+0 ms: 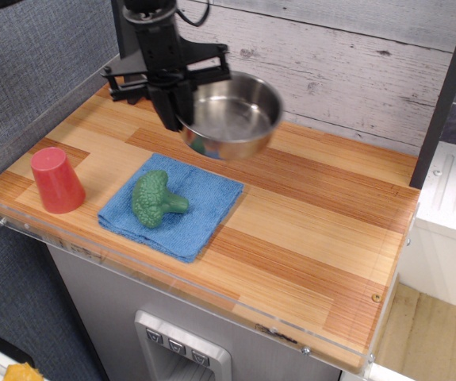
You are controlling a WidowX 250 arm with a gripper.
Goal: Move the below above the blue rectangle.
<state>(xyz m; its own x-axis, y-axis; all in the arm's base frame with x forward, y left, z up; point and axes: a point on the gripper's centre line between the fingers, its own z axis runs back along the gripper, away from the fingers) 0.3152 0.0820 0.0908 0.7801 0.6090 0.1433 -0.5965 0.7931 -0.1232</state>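
Note:
The shiny steel pan hangs in the air over the back of the wooden counter, beyond the far edge of the blue towel. My gripper is shut on the pan's left rim and holds it clear of the counter. Its wire loop handle is hidden. The towel lies flat at the front left with a green broccoli toy on it.
An upside-down red cup stands at the left front corner. A dark post rises at the back left behind the arm. A white plank wall backs the wooden counter.

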